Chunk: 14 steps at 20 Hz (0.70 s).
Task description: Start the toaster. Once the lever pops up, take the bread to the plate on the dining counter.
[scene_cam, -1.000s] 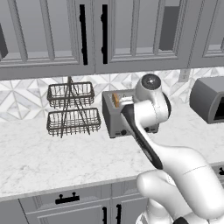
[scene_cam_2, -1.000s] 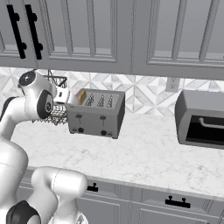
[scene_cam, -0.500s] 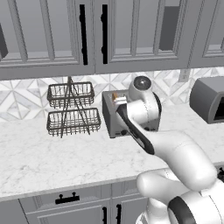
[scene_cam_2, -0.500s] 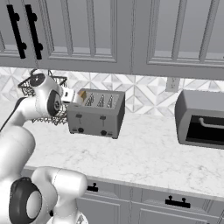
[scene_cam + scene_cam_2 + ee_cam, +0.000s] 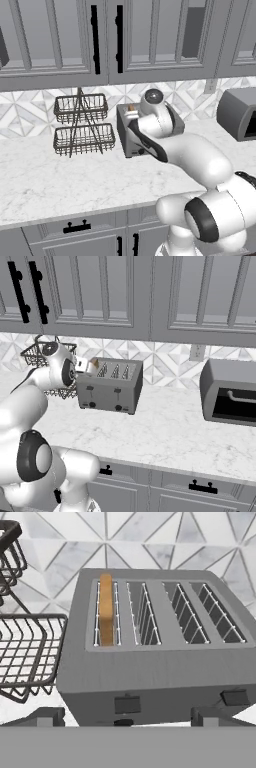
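The grey four-slot toaster (image 5: 150, 662) stands on the wall counter against the tiled backsplash, also at toaster (image 5: 112, 387) and toaster (image 5: 129, 142), where my arm partly covers it. The tan bread (image 5: 106, 609) stands upright in the leftmost slot, sticking out a little, bread (image 5: 93, 363), bread (image 5: 131, 107). Two dark levers (image 5: 127, 704) sit on the toaster's front. My gripper (image 5: 127, 718) hovers just in front of and above the left end of the toaster, open, its fingertips (image 5: 47, 716) wide apart on either side of the left lever. The plate and the dining counter are out of view.
A two-tier black wire basket (image 5: 82, 125) stands close to the toaster's left, basket (image 5: 25, 662). A dark grey oven box (image 5: 232, 391) sits to the right. Grey upper cabinets (image 5: 125, 296) hang overhead. Bare marble counter (image 5: 165, 431) lies in front of the toaster.
My arm has swung in and the hand has come down closer to the toaster's left front end. The gripper has stayed open and the bread has not moved.
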Tool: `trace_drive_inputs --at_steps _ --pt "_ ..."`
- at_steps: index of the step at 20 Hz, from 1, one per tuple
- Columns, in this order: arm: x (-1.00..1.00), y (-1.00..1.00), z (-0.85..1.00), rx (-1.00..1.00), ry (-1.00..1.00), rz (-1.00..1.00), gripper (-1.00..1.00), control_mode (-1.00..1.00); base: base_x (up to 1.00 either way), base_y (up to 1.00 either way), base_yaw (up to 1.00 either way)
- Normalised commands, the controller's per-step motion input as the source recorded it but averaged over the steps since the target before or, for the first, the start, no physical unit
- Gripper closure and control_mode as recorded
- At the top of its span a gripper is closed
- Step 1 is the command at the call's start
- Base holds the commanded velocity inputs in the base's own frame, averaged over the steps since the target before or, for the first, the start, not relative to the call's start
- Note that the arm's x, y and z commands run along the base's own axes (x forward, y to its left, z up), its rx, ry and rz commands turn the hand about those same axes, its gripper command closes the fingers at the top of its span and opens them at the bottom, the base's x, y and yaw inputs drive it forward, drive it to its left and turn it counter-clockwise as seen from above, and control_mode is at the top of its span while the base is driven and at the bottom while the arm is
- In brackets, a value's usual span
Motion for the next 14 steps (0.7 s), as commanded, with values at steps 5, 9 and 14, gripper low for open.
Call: trace_drive_inputs --at_steps 5,9,14 --pt "0.31 0.0 -0.18 0.02 0.0 0.0 -1.0 -1.0 0.0 0.0 0.0" --pt "0.29 0.0 -0.25 0.02 0.0 0.0 -1.0 -1.0 0.0 0.0 0.0" --pt "0.38 0.0 -0.2 0.0 -0.01 0.0 -1.0 -1.0 0.0 0.0 0.0"
